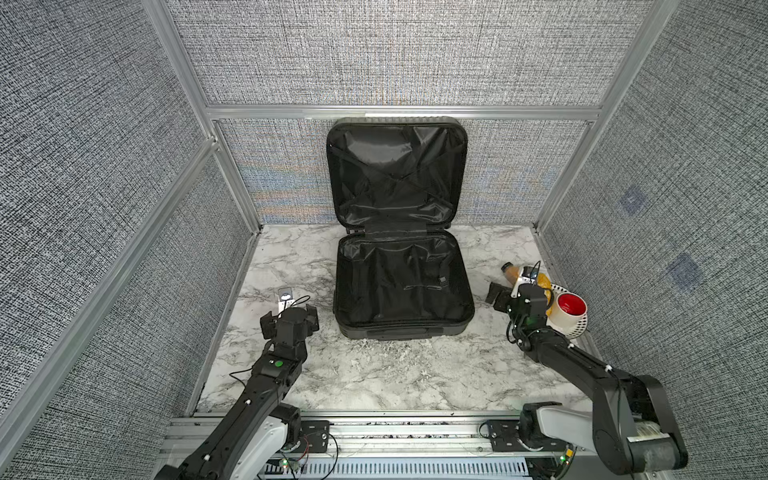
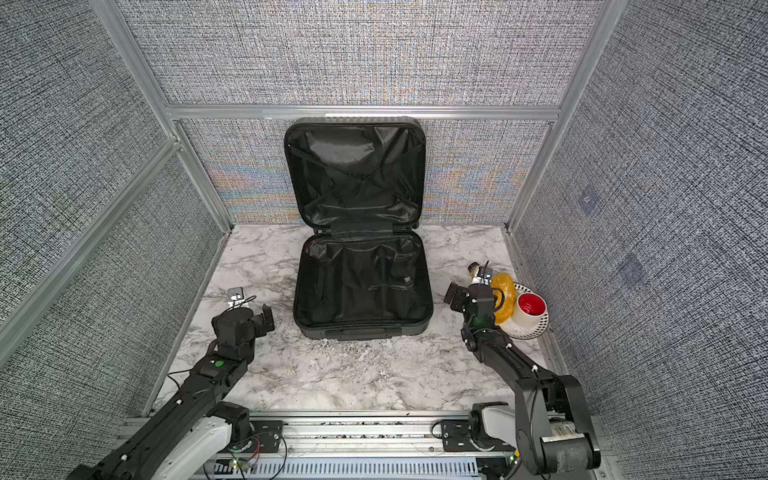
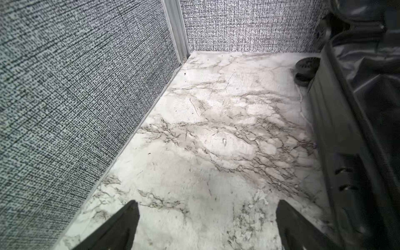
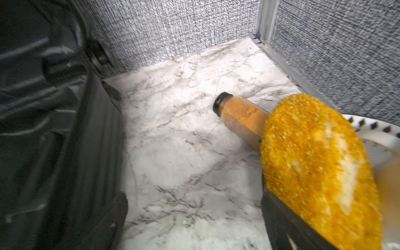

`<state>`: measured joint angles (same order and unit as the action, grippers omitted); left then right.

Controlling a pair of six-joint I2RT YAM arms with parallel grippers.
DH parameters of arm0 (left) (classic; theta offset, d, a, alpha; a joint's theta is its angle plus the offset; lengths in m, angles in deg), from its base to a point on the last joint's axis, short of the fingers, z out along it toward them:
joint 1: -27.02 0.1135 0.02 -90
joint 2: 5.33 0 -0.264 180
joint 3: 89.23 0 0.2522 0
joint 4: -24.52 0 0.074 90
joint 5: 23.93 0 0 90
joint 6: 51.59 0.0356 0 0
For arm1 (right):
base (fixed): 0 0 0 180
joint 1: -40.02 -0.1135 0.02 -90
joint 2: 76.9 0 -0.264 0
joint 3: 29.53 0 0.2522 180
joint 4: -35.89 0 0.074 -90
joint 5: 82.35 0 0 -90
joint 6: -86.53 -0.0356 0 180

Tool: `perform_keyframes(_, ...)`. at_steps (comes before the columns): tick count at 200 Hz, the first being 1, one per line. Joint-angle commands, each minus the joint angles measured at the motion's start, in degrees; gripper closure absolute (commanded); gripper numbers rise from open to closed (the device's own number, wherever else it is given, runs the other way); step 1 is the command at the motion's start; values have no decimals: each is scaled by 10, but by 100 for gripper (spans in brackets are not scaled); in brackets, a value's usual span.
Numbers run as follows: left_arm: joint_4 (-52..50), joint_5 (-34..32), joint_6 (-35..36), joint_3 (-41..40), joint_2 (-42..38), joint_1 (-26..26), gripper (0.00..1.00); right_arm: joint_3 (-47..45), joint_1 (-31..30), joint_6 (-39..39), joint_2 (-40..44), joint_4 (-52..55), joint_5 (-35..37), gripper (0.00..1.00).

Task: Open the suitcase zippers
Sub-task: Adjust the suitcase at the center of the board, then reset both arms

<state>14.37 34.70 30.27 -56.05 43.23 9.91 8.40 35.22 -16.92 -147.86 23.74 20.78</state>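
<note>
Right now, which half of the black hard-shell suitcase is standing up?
The far half, lined in black fabric with crossed straps: it stands against the grey back wall, while the near half lies flat on the white marble table.

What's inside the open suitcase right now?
No loose items show in the suitcase: only black lining in both halves and crossed straps in the raised lid. Anything under the wrinkled lining is hidden.

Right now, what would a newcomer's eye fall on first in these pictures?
The black suitcase lies wide open on the marble table, lid propped against the back wall. Next, the colour at its right edge: a red-lined cup on a white plate, a yellow scrubber beside it.
</note>
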Motion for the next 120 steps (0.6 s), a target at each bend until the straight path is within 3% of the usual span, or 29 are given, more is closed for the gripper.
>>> perform_keyframes(1,148,6,73,-20,63,1,1,-28,-1,86,-20,-99,39,2)
perform_keyframes(53,371,87,149,-11,236,20,0,-101,1,161,-60,-325,-47,2)
perform_keyframes(83,477,130,117,5,350,55,0,-153,19,162,-104,-480,-100,2)
perform_keyframes(102,390,156,93,40,360,88,0,-169,26,159,-180,-595,-115,2)
perform_keyframes(120,388,157,69,49,370,107,1,-108,27,147,-157,-440,-85,2)
